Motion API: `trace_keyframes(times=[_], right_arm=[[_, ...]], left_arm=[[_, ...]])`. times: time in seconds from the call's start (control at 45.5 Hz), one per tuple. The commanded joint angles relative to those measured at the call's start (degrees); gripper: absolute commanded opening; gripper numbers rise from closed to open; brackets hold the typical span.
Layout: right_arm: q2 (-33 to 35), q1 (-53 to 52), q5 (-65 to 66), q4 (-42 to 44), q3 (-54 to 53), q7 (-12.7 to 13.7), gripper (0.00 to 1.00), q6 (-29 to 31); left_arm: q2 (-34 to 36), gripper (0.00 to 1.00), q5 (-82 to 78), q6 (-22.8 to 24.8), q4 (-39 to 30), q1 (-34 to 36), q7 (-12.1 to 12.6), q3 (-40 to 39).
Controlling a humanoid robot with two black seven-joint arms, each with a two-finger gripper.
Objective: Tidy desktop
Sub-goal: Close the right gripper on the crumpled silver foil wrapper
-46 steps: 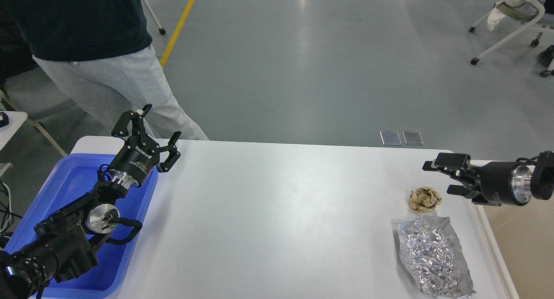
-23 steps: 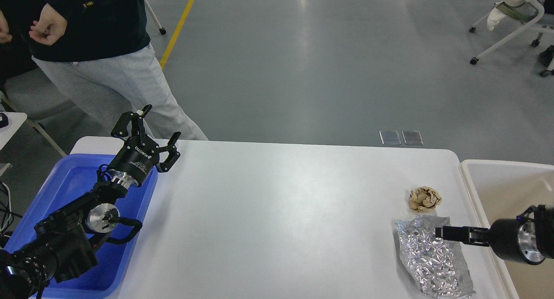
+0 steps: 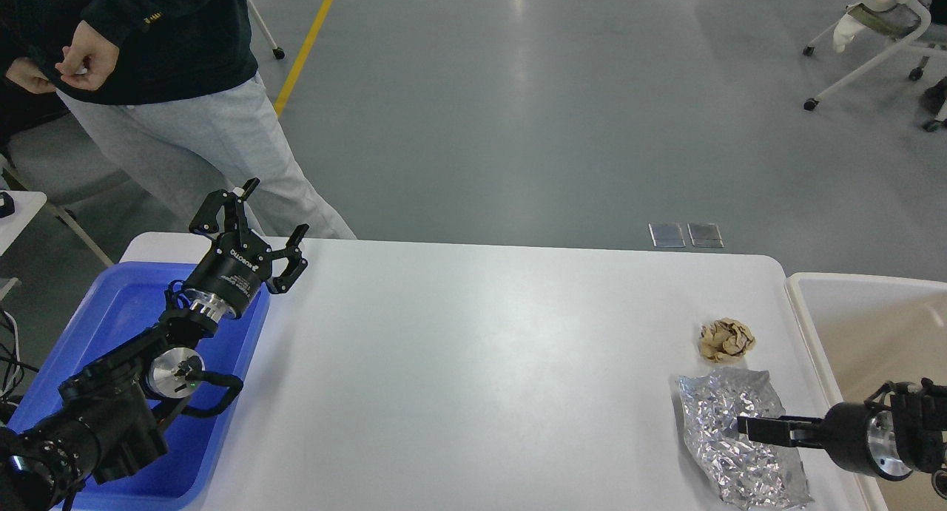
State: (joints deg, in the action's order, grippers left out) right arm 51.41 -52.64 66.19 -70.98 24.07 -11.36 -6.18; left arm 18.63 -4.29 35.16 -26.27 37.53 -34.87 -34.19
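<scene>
From the head view, the large white glossy rectangular desktop (image 3: 473, 363) fills the middle of the scene, with a blue plastic tray (image 3: 111, 326) on its left end and a beige bin (image 3: 873, 326) just beside its right edge. On the desktop's right part, a crumpled brown paper ball (image 3: 726, 340) lies just behind a crinkled silver foil sheet (image 3: 740, 437). The left gripper (image 3: 255, 215) hangs above the desktop's far left corner with its jaws apart, while the right gripper (image 3: 755, 427) reaches over the foil sheet edge-on, so whether its jaws are apart I cannot tell.
</scene>
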Motion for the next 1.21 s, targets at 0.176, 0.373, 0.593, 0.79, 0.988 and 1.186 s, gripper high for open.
trace_keyframes(times=[0.176,0.373,0.593,0.79,0.988,1.186], right_arm=[[-6.6,3.8,-0.4,8.0,-0.2,-0.1,0.95,-3.2],[-6.8,4.0,-0.4,9.6,-0.2,-0.1,0.82,-3.7],[-6.8,4.2,-0.4,9.6,0.3,-0.1,0.75,-3.6],[-7.1,4.3,-0.4,9.7,0.4,-0.1,0.4,-3.4],[-7.1,4.7,-0.4,9.7,0.5,0.0,0.01,-3.1],[-6.7,4.9,-0.4,9.7,0.5,0.3,0.0,-3.0]], left_arm=[[0.0,1.0,0.0,0.0,0.0,0.0,0.0,0.0],[0.0,1.0,0.1,0.0,0.0,0.0,0.0,0.0],[0.0,1.0,0.1,0.0,0.0,0.0,0.0,0.0],[0.0,1.0,0.0,0.0,0.0,0.0,0.0,0.0],[0.0,1.0,0.0,0.0,0.0,0.0,0.0,0.0],[0.0,1.0,0.1,0.0,0.0,0.0,0.0,0.0]])
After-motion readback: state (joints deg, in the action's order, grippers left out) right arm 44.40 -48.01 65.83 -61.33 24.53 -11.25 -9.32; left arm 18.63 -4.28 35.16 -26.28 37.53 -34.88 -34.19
